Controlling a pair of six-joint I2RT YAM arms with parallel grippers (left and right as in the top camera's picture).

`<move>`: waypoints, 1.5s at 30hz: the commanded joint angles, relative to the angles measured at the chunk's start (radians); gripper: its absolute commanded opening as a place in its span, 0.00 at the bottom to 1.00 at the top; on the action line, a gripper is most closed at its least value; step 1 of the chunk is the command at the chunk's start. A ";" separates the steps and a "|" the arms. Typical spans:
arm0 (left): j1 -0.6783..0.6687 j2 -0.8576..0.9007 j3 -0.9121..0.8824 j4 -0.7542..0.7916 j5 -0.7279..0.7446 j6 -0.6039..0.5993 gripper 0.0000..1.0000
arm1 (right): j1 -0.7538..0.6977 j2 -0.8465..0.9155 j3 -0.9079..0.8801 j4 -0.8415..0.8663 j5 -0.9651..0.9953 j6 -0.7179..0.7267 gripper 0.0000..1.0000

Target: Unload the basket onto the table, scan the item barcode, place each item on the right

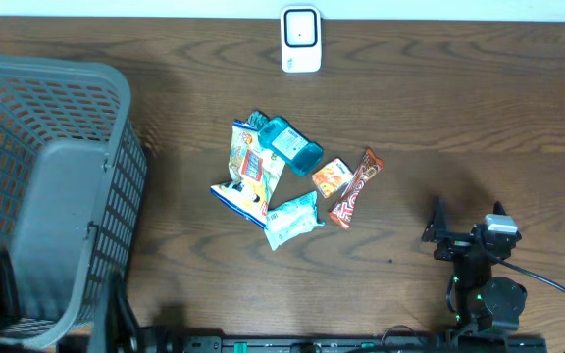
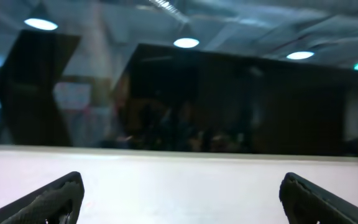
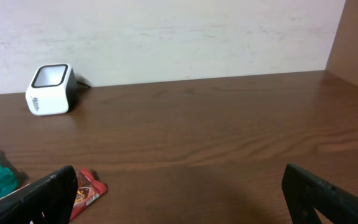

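Where the dark wooden table [image 1: 459, 108] meets a white wall [image 3: 166, 31], the white scanner [image 1: 301, 39] stands at the far edge. A grey mesh basket [image 1: 27, 88] sits at the left, its contents unclear. Snack packets [image 1: 253, 172], a teal bottle [image 1: 289, 144] and a red bar [image 1: 354, 188] lie mid-table, left of and beyond the right gripper [image 1: 469, 211], whose jaws gape empty. The left gripper [image 2: 182, 193], likewise spread, faces a lamp-lit room.

obstacle: basket [image 1: 47, 69] far left | obstacle: snack pile [image 1: 263, 176] centre | free: bare table [image 1: 292, 93] between snack pile and scanner [image 1: 300, 39]
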 commanded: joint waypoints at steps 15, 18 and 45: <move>-0.031 -0.215 -0.054 -0.027 0.093 -0.047 1.00 | -0.005 -0.006 -0.002 -0.004 -0.002 0.012 0.99; -0.030 -0.217 -0.052 -0.017 0.089 -0.043 1.00 | -0.005 -0.006 -0.002 -0.004 -0.002 0.012 0.99; -0.029 -0.250 -0.269 0.185 -0.154 -0.044 1.00 | -0.005 -0.006 -0.002 -0.004 -0.003 0.013 0.99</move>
